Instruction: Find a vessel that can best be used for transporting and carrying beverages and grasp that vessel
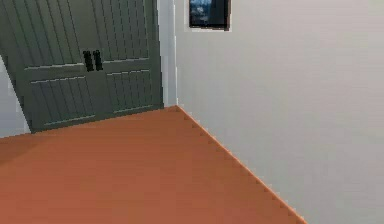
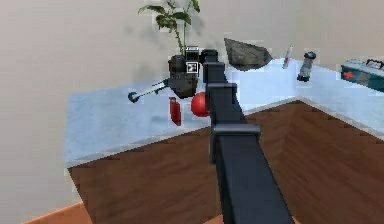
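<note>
We look across a pale blue-grey L-shaped countertop [image 2: 110, 120] on brown wooden cabinets, in a room with a red-brown floor [image 1: 120, 170].
Ahead we see a dark grey panelled double door [image 1: 85, 60] and a dark-framed picture [image 1: 209, 13] on the white wall. The counter bears a green leafy potted plant [image 2: 178, 25], a dark grey angular shape [image 2: 247, 52] and a teal box [image 2: 362, 72]. A pale grey upright cylinder with a dark cap [image 2: 307, 66] and base, perhaps the vessel, stands well apart from our dark two-fingered gripper [image 2: 140, 95], toward the arm side view's right. A round red thing [image 2: 199, 103] and a smaller red thing [image 2: 176, 110] lie just beside the gripper. We cannot tell whether it holds anything, nor how its fingers are set.
</note>
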